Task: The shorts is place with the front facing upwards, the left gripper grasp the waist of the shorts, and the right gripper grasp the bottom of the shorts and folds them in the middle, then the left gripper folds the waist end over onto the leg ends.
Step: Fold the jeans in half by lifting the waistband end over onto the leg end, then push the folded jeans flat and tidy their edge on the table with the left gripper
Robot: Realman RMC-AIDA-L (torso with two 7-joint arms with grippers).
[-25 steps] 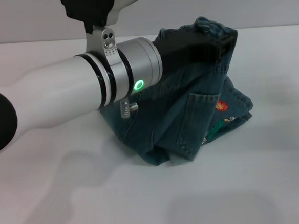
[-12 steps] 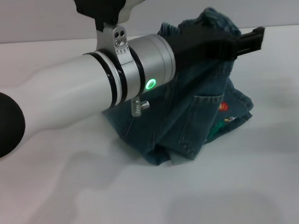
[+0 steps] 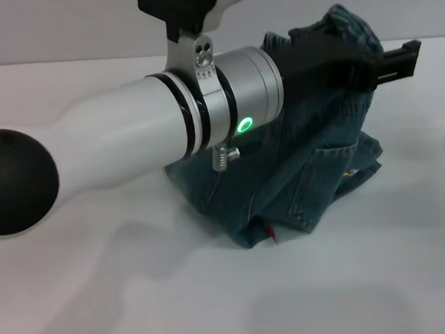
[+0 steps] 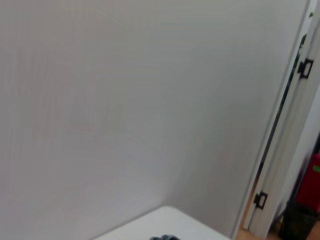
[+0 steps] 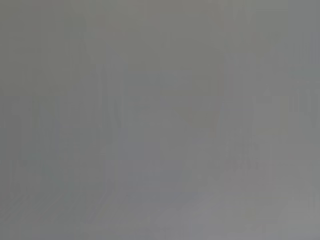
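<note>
The blue-green denim shorts [image 3: 300, 181] lie bunched on the white table, with their upper part lifted. The puckered waist [image 3: 350, 19] is raised over my left gripper [image 3: 395, 58], which is shut on it; one black finger [image 3: 409, 50] sticks out to the right past the cloth. The silver-white left arm [image 3: 203, 115] with its green light crosses in front and hides the left part of the shorts. The leg ends cannot be made out in the heap. My right gripper is out of view, and the right wrist view shows only plain grey.
The white table [image 3: 368, 287] stretches around the shorts on the near and right sides. A grey wall [image 4: 125, 100] stands behind it, and a door frame [image 4: 280, 150] with hinges shows in the left wrist view.
My left arm has swung to the right, carrying the raised waist with it. The shorts' lower part has shifted right, and the coloured patches near the pocket are now covered.
</note>
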